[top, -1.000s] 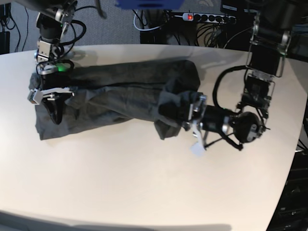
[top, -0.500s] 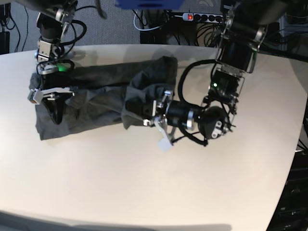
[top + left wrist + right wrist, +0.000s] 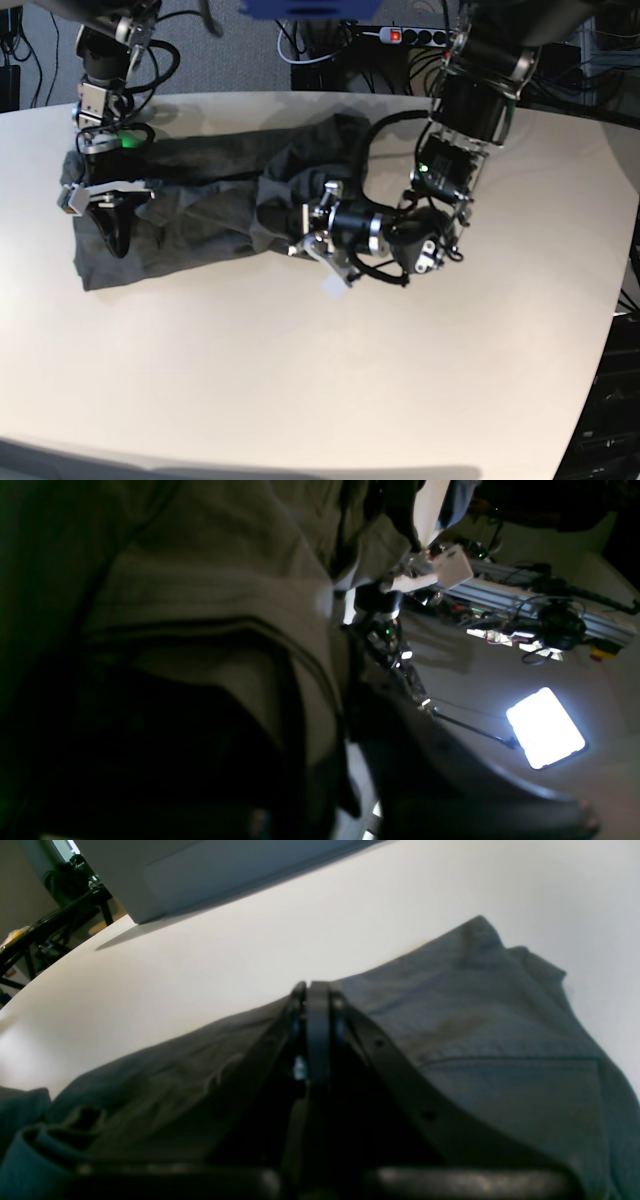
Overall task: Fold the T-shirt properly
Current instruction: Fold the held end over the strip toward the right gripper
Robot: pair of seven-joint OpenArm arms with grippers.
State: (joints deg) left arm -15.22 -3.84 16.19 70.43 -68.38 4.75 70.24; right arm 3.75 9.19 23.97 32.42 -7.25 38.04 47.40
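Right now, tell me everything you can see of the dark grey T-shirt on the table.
The plain dark grey T-shirt of thin soft fabric lies crumpled in a long band across the far left part of the pale round-edged table. Its right end is bunched up and folded back over the middle, at the left claw. The right claw, shut, hovers above the flat left end, where a stitched hem shows. Wrinkles run along its length.

Pale rounded table (image 3: 300, 380), dark grey T-shirt (image 3: 200, 205) lying crumpled on it
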